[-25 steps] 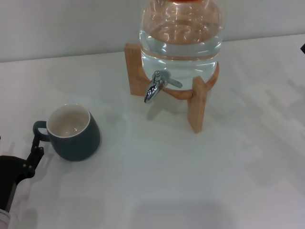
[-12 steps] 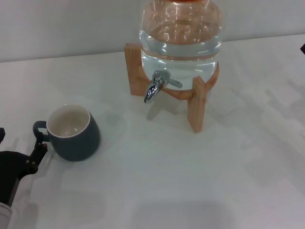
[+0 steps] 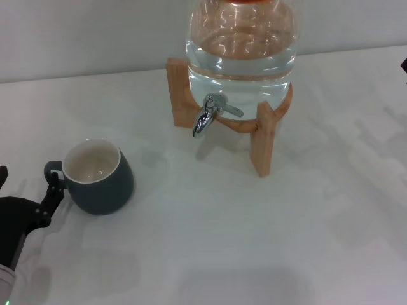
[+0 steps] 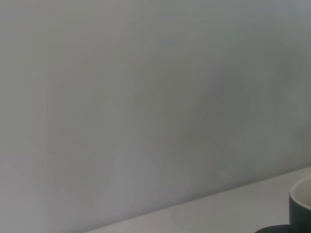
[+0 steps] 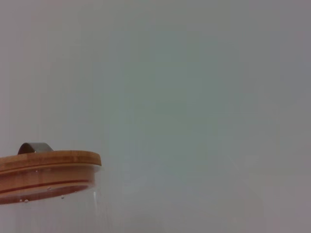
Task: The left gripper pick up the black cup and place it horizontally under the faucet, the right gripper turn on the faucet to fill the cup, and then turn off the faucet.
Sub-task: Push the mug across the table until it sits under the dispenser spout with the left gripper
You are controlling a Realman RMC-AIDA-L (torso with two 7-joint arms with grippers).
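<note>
The dark teal cup stands upright on the white table at the left, its cream inside showing and its loop handle pointing left. My left gripper is open at the lower left. One finger lies right beside the handle; the other shows at the picture's left edge. The cup's rim also shows in the left wrist view. The chrome faucet sticks out of the glass jar, its spout over bare table and apart from the cup. Of my right gripper only a dark sliver shows at the right edge.
The clear glass jar, filled with water, sits on a wooden stand at the back middle. Its wooden lid shows in the right wrist view. A pale wall rises behind the table.
My left gripper has moved forward towards the cup's handle; its second finger now shows at the left edge. Cup, jar and faucet have not moved.
</note>
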